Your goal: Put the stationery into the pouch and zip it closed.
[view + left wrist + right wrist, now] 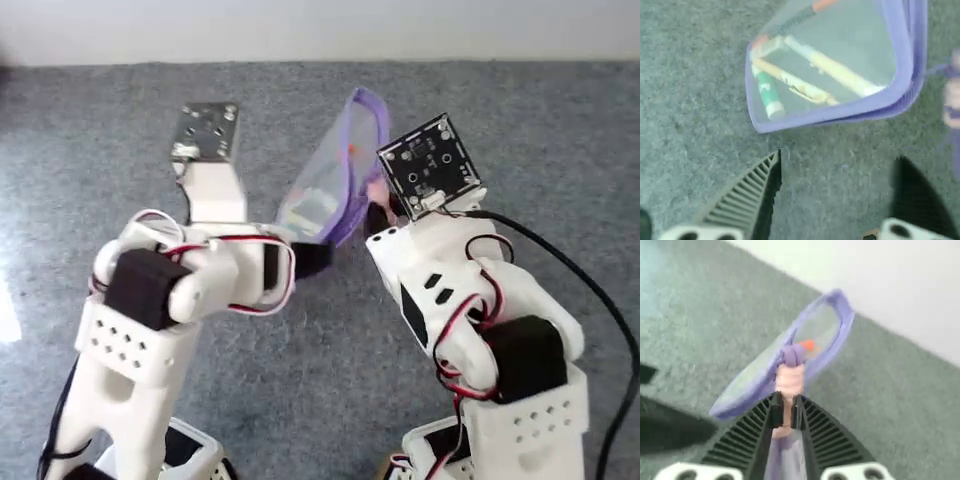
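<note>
In the high view the left arm (190,280) occupies the 8 o'clock sector, and its own wrist housing hides most of its gripper. The left wrist view shows the left gripper (839,160) with its ribbed black fingers (747,200) set apart. Nothing is between them, only bare mat just short of the pouch's edge. The pouch (335,175) stands on edge, tilted, at about 12 o'clock from the picture's centre, between the two arms. It is a translucent panel with a purple fabric border and rounded corners. The stationery (790,80) lies inside as thin crossed sticks: one green and white, one yellow, one cream, one with an orange tip. What each item is, and whether the zip is fully drawn, cannot be made out. The right gripper (785,407) is clamped on the pink-and-purple pull tab (789,377) at the pouch's border. In the high view a square camera board (430,165) at 2 o'clock sits just right of this grip. The right arm (480,330) fills the 4 o'clock sector, with a black cable (580,270) beside it. The surface is a grey, felt-like mat (560,130). A white wall (320,30) runs along the 12 o'clock edge.
</note>
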Available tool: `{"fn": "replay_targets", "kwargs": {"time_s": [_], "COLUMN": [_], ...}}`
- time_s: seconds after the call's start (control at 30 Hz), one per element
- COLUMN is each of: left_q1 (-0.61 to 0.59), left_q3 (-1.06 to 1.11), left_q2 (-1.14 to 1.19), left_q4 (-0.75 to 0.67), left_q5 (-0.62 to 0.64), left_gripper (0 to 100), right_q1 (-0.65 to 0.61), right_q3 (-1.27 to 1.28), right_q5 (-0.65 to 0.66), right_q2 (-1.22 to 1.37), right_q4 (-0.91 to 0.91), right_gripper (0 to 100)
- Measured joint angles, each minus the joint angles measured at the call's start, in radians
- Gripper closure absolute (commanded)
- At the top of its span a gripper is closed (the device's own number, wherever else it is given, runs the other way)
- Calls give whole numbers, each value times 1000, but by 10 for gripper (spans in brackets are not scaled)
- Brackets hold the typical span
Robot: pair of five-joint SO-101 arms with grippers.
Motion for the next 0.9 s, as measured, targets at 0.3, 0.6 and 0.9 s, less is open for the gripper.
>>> {"fn": "replay_targets", "kwargs": {"time_s": [0.3,0.6,0.9], "left_q1": [17,23,-235], "left_q3": [170,255,256], "left_q2": [-6,-8,-55], "left_q4": [-172,-253,-198], "left_q5": [18,21,78], "left_gripper": [511,511,511], "right_q1": [-23,31,272], "right_q3": [-18,29,313], "right_q5": [127,141,-81], "right_q2": [0,-6,-2], "right_q4": [-9,-9,57], "right_gripper": [991,991,990]}}
